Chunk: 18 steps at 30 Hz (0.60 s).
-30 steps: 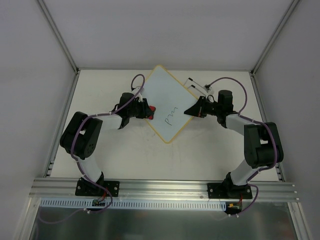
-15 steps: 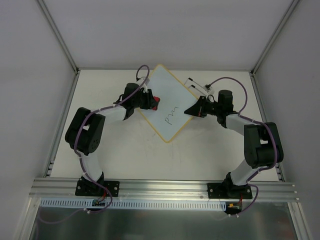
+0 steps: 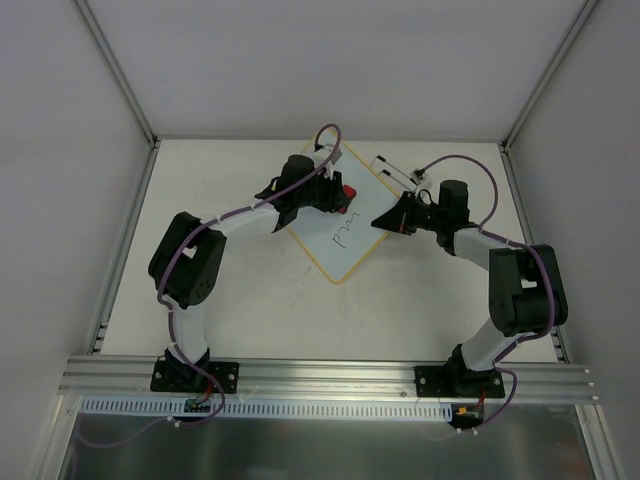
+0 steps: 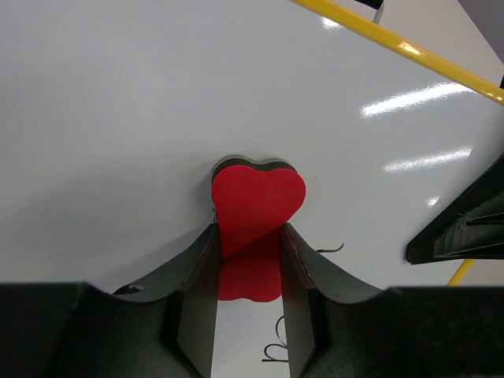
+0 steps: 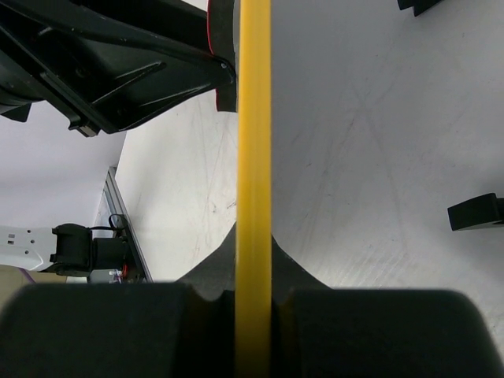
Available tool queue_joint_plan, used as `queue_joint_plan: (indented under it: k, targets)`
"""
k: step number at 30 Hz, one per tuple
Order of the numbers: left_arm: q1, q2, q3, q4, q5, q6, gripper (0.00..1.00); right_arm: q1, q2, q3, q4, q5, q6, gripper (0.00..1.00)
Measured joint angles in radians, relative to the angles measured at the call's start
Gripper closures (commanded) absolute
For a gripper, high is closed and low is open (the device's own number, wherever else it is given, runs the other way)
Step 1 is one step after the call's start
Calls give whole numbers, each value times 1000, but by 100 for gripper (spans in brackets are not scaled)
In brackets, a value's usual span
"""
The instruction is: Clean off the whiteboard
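left gripper (image 3: 338, 196): clamped, arm stretched forward | right gripper (image 3: 384, 221): clamped, elbow bent

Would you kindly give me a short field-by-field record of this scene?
left gripper: shut on the red eraser, over the whiteboard
right gripper: shut on the whiteboard's right edge
scribble: black, not yet erased, just nearer the arm bases than the eraser
eraser contact with board: cannot tell
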Motion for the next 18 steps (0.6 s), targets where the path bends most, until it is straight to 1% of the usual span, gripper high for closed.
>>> queue_joint_plan:
  k: [10,14,18]
  targets:
    - [-80,7,45,-39,25,96,100,-2,0,0,-3,3,0,100]
    - [-109,4,40,-40,37,107,100,-3,0,0,-6,3,0,100]
    - [-111,-8,6,-16,39,103,100,-3,0,0,-6,2,-2,100]
